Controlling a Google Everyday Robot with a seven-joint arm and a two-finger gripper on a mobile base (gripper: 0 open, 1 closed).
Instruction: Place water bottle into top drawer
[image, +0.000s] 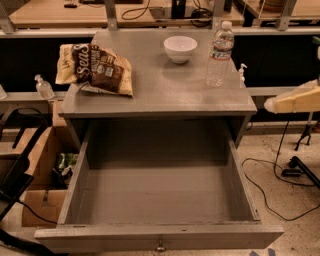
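Note:
The water bottle (220, 54) stands upright toward the front right of the grey cabinet top (165, 95), clear and ribbed with a white cap and a pale label. The top drawer (160, 235) is pulled wide open below, and nothing shows inside it; its small metal knob (160, 246) sits at the front middle. My gripper (272, 105) is a cream-coloured shape reaching in from the right edge. It is level with the cabinet top's front corner, to the right of and below the bottle, and does not touch it.
A white bowl (180, 48) stands left of the bottle. A brown chip bag (97, 70) lies at the top's left. A small pump bottle (43, 87) and a cardboard box (40, 200) are at the left. Cables (270, 185) run over the floor at the right.

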